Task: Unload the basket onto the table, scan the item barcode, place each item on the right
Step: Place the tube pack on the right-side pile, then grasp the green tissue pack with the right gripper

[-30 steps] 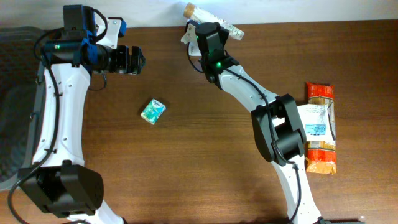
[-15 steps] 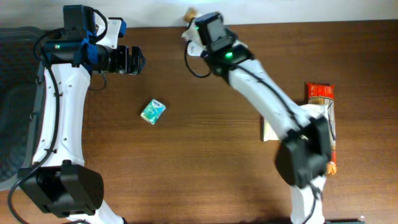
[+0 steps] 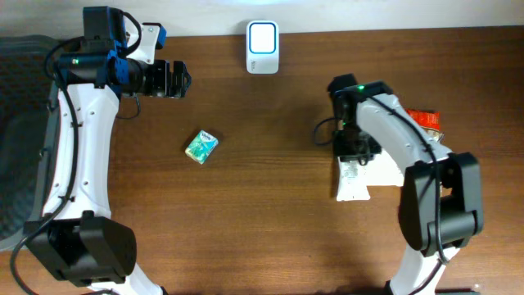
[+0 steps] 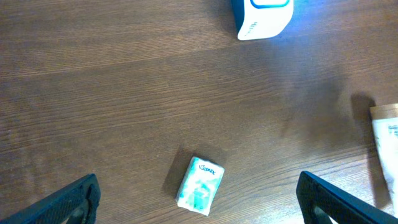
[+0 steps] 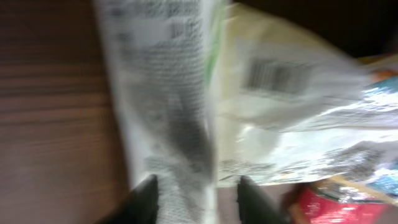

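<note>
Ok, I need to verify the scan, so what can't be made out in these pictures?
Right wrist view: barcode on the pale packet, motion-blurred, unreadable.
Right wrist view: small print on the packet the right gripper holds, blurred too.
Overhead: orange packet, mostly covered by the right arm.
Left wrist view: cream pack, cut off by the right edge.

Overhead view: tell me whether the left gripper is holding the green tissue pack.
No, the green tissue pack lies on the table, apart from the open left gripper.

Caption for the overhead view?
Right gripper over a white packet; barcode scanner top centre, tissue pack left of centre, left gripper open and empty.
</note>
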You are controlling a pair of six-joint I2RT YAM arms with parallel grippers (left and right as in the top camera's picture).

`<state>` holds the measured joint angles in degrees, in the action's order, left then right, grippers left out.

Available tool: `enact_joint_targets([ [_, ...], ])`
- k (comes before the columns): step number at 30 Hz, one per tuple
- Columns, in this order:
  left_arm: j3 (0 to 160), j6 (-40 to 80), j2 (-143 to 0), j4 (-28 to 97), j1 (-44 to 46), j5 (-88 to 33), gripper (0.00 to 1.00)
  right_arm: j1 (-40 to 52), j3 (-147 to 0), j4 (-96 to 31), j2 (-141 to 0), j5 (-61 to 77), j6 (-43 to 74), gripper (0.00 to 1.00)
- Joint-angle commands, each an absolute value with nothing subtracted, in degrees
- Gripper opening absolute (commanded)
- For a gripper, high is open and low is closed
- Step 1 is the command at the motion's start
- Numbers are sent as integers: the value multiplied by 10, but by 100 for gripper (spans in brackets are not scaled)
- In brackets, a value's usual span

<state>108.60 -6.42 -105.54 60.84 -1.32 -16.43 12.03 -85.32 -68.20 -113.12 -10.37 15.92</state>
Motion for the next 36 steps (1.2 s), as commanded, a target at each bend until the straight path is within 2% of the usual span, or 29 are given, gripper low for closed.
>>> enact_joint_targets([
  [1,1089,-74,-1054,608,-17,-165,99,95,-905,-719,-1122,-91,131,65],
  [2,1089,-74,-1054,608,-17,-165,99,97,-931,-728,-1122,-60,113,68],
  [4,1089,-73,-1054,608,-17,-165,99,128,-1002,-703,-1122,95,97,71],
  [6,1089,-74,-1054,608,-17,-165,99,174,-1001,-597,-1131,211,168,70],
  [7,1089,-74,-1054,608,-17,-165,99,213,-994,-517,-1149,212,253,68],
  [9,1089,-74,-1054,608,-17,-165,99,271,-988,-402,-1185,207,310,66],
  [11,1089,-74,-1054,608,-17,-165,99,318,-988,-269,-1235,199,309,66],
  [13,1089,-74,-1054,608,-17,-165,99,353,-988,-160,-1307,197,309,60],
  [15,1089,-74,-1054,608,-17,-165,99,365,-988,-125,-1348,197,309,59],
  [17,1089,-74,-1054,608,-17,-165,99,368,-988,-135,-1358,197,268,59],
  [19,1089,-74,-1054,608,-18,-165,99,366,-988,-169,-1358,192,229,52],
  [22,1089,-74,-1054,608,-17,-165,99,365,-992,-313,-1357,147,178,49],
  [23,1089,-74,-1054,608,-17,-165,99,362,-1003,-375,-1352,124,177,51],
  [24,1089,-74,-1054,608,-17,-165,99,356,-1034,-477,-1335,98,171,53],
  [28,1089,-74,-1054,608,-17,-165,99,353,-1178,-728,-1314,107,75,57],
  [29,1089,-74,-1054,608,-17,-165,99,353,-1193,-744,-1314,107,42,58],
  [32,1089,-74,-1054,608,-17,-165,99,351,-1186,-673,-1318,105,-152,65],
  [34,1089,-74,-1054,608,-17,-165,99,352,-1186,-653,-1335,143,-263,65],
  [36,1089,-74,-1054,608,-17,-165,99,352,-1185,-655,-1349,161,-283,65],
])
